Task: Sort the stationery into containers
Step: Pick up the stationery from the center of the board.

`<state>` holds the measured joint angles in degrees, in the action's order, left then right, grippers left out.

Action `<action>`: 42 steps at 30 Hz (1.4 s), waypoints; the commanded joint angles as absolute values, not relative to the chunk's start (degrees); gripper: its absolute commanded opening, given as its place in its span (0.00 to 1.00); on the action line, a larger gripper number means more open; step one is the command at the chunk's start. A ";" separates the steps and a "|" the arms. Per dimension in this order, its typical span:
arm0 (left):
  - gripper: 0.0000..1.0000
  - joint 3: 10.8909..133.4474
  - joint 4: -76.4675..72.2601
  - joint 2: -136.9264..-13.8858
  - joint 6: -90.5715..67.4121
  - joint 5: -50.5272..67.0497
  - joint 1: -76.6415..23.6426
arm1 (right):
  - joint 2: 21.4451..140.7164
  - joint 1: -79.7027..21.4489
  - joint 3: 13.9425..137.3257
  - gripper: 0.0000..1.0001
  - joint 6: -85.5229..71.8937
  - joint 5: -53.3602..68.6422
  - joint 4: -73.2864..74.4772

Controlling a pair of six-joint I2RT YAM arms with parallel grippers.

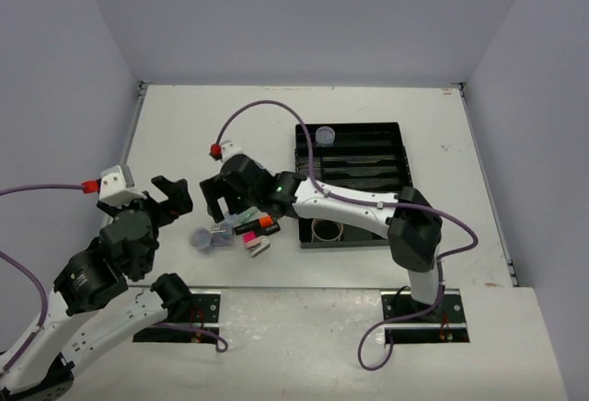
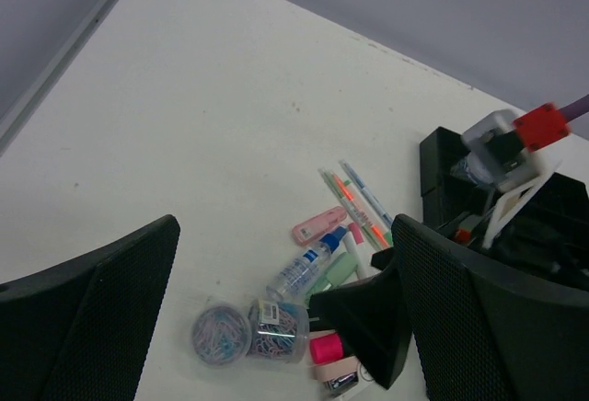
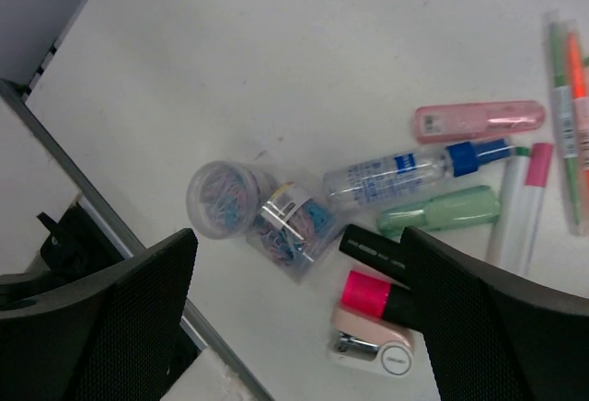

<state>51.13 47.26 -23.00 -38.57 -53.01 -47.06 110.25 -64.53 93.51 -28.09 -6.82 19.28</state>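
Open table (image 1: 230, 116) beyond clustered stationery (image 1: 241, 232)

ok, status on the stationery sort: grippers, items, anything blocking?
Left gripper open, empty, beside loose stationery. Right gripper open, empty, over it. Tape roll and one tub in tray. No obstruction seen.

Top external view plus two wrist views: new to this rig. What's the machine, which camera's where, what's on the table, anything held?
Two robot arms stand at the near edge of a white table. The top view looks down from above and behind them; the other two come from a camera on each wrist. The left end effector and right end effector are open, holding nothing. Below the right one lies a pile: two round clear tubs of paper clips, a blue-capped clear bottle, coloured highlighters, thin pens. The black plastic organiser tray holds a tan tape roll and a third clear tub.
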 commanded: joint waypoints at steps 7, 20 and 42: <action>1.00 50.51 42.95 -19.36 -37.93 -52.85 -44.73 | 121.47 -71.00 101.78 0.91 -24.58 -4.45 15.37; 1.00 49.61 39.49 -20.20 -34.49 -47.70 -39.39 | 131.59 -72.74 110.60 0.88 -10.60 -0.21 18.29; 1.00 48.96 37.62 -20.41 -32.65 -45.00 -36.52 | 129.59 -74.27 110.24 0.45 -7.10 0.25 13.69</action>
